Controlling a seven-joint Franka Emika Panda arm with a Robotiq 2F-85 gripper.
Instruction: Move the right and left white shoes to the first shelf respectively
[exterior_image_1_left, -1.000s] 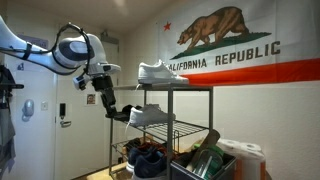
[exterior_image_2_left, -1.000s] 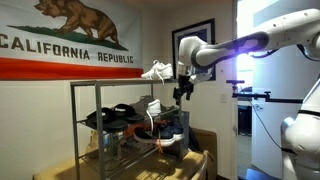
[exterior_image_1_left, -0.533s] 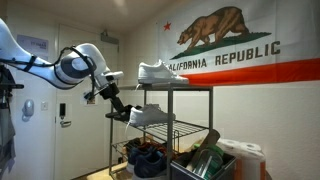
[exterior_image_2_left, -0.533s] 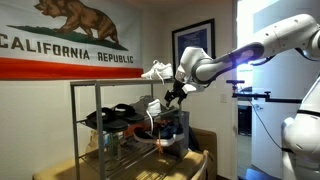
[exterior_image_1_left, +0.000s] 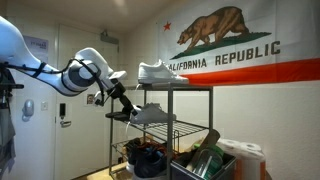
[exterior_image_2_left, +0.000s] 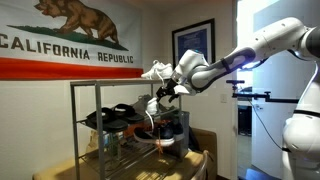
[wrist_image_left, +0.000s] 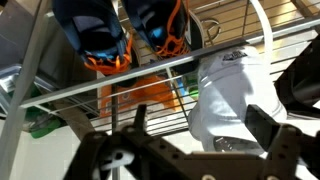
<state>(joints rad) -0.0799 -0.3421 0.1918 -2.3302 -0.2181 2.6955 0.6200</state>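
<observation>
— Wrist view first: what is in front of you?
— My pincer (wrist_image_left: 195, 150) is spread wide with nothing in it. The lower white shoe (wrist_image_left: 232, 95) lies just ahead of it, nearer my right-hand finger. I can't tell if a finger touches it.
— Where does that shoe rest?
— On the wire tier (exterior_image_1_left: 190, 127), level with the pincer, in an exterior view.
— And its mate?
— The upper white shoe (exterior_image_1_left: 160, 72) sits on the first shelf (exterior_image_1_left: 195, 86), above the pincer and well apart from it.
— Anything else close by?
— Past a rack bar, lower than the pincer, I see blue and orange shoes (wrist_image_left: 100, 40). Further along the tier from the pincer lie dark shoes (exterior_image_2_left: 115, 118). A flag (exterior_image_2_left: 70, 45) hangs on the wall behind.
</observation>
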